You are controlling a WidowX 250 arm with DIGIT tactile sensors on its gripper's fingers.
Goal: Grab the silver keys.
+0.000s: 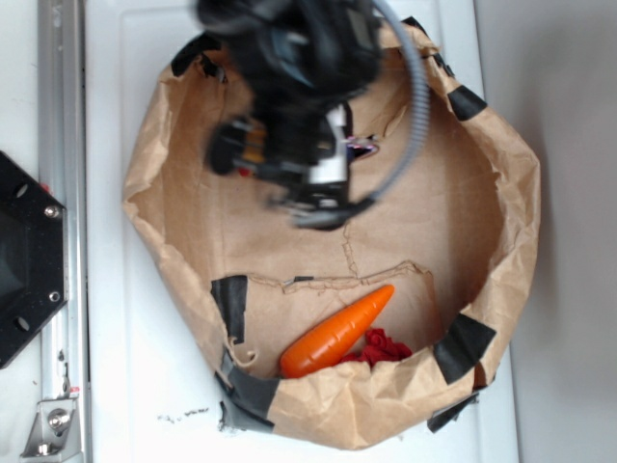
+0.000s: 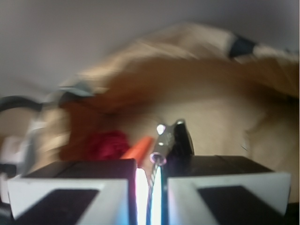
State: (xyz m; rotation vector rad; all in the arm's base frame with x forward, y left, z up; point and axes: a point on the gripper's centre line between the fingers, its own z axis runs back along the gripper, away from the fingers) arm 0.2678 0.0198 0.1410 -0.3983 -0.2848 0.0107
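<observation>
Closest to your wrist lens are the two white-edged fingers (image 2: 84, 187) of the claw (image 2: 150, 187), drawn nearly together at the bottom of the frame, with only a thin bright slit between them. Pinched in that slit are the silver keys (image 2: 161, 140): you can see a shiny metal piece with a dark part beside it poking up just above the fingertips, at centre frame. So the claw is closed on the keys, and their long axis runs roughly along the fingers, pointing away from the lens.

From the exterior view you cannot see the keys at all; the dark arm (image 1: 289, 106) blurs over the upper middle of the brown paper bag (image 1: 443, 193), which lies opened out like a basin on the white surface (image 1: 125, 386). Judging by that blur, the arm is likely in motion.

Beyond the claw, toward the lower edge of the bag, lie the orange carrot (image 1: 337, 333) and a red cloth (image 1: 386, 345) touching it, both well apart from the grip. Your open room is straight up: the crumpled bag walls ring the claw on every side, so a sideways move risks snagging paper. The grip looks thin, on an edge of the bunch, so lift gently.
</observation>
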